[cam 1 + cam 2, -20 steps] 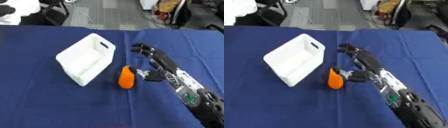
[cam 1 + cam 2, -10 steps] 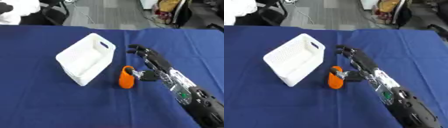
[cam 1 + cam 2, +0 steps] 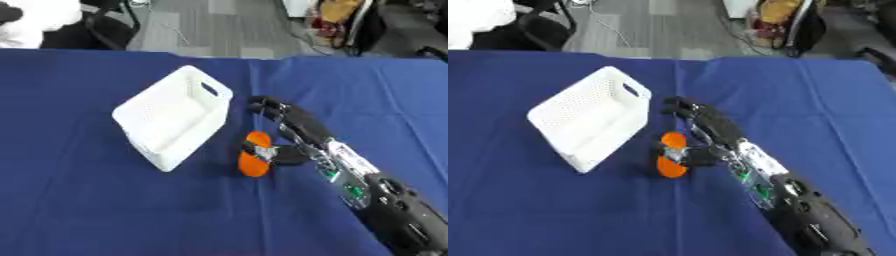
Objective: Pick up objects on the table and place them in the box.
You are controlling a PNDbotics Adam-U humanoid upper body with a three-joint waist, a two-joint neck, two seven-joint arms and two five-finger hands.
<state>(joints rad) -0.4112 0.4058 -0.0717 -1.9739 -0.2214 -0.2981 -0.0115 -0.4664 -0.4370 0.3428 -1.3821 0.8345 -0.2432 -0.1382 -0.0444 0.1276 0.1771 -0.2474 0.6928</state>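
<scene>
since a second ago the right hand (image 3: 284, 131) has slid leftward across the blue tablecloth (image 3: 79, 200), and its thumb still rests against the orange object (image 3: 255, 154). the arm comes in from the lower right corner and stretches diagonally up and to the left, lying low over the cloth, black with silver parts and a small green light on the forearm. the fingers reach out past the object toward the far side, slightly curved, their tips near the corner of the white basket (image 3: 171, 116); the thumb bends in against the object's right side. whether the fingers truly close round the object cannot be told; it looks like a partial grasp, thumb touching only. the orange object stands on the cloth just beside the basket's near right edge, outside it. the basket sits askew, its handle slot toward the far right.
</scene>
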